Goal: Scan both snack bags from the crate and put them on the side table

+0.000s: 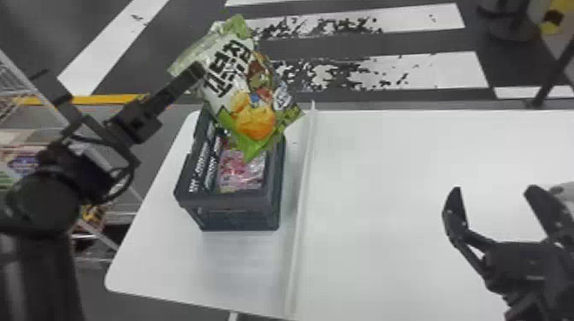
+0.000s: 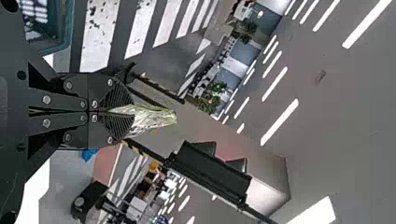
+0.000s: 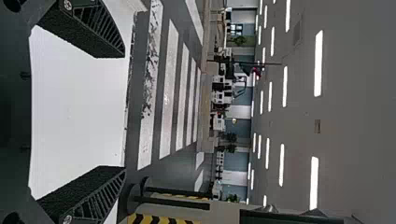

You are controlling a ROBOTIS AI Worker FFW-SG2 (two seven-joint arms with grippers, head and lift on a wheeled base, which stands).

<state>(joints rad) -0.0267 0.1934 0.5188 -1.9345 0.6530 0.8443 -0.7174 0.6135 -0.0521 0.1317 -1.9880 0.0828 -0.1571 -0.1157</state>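
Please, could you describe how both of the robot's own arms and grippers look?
The left arm is black, with a large rounded joint and a looping black cable. Its gripper has broad black fingers with fine ridges and silvery screws. The right gripper is black too; its fingers taper, with slatted sides and dark textured pads.

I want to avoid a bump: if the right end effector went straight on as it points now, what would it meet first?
Nothing that I can see: the way ahead of the right end effector looks free above the white table, though depth is unclear.
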